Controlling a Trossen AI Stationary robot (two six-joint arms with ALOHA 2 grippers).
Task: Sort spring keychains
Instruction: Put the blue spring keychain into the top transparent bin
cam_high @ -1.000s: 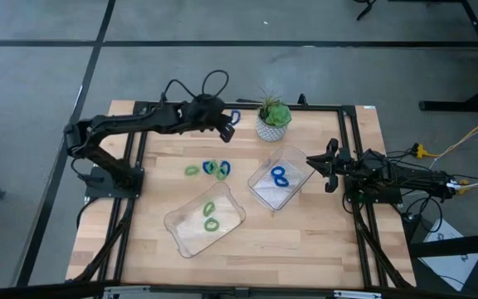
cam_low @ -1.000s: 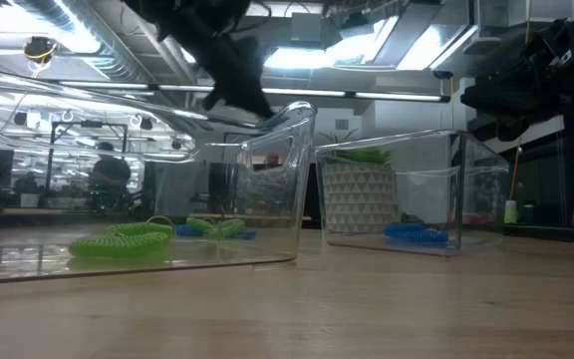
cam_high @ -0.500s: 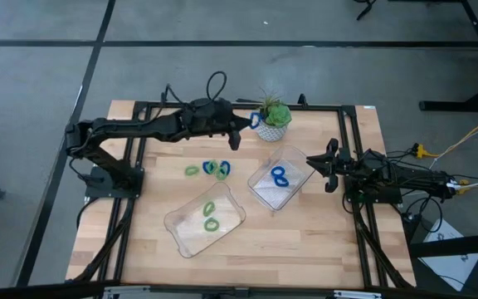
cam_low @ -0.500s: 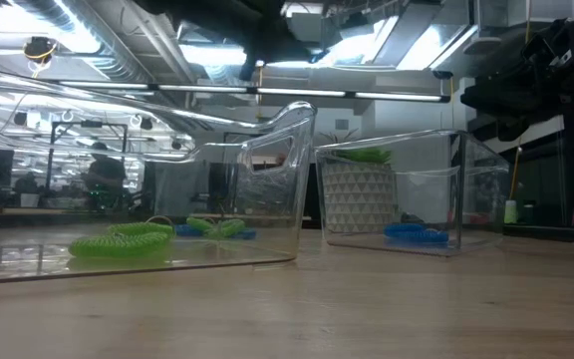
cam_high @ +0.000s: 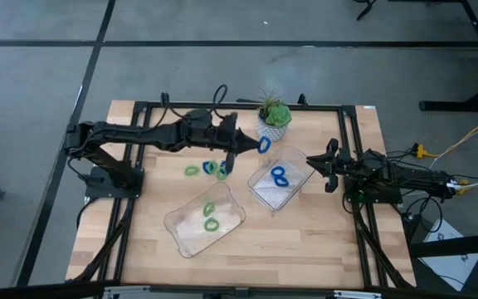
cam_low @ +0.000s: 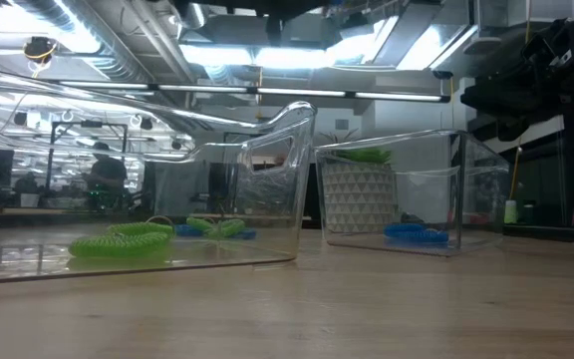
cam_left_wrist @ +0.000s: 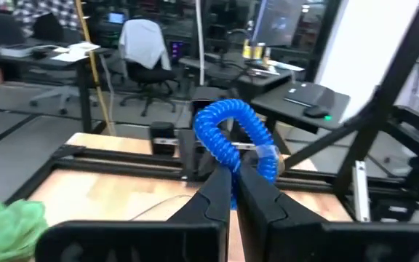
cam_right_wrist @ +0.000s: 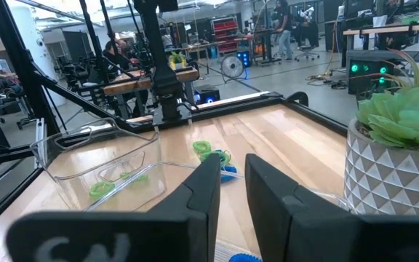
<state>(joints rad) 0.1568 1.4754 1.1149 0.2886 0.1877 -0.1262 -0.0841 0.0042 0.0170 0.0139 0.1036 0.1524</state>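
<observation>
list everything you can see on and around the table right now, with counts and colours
blue coiled plastic spring keychain: 1, bright blue, held in the air near the plant
blue keychains in tray: 2, blue, inside the right clear tray
green keychains in tray: 2, green, inside the left clear tray
loose keychains: small mixed cluster, green and blue, on the table between the arms; exact count unclear
clear plastic trays: 2, transparent, middle of the table
potted plant: 1, green in a white patterned pot, far edge
wooden table: 1, light wood, black frame
left gripper: 1, dark, shut on the blue keychain
right gripper: 1, dark, waiting beside the right tray
</observation>
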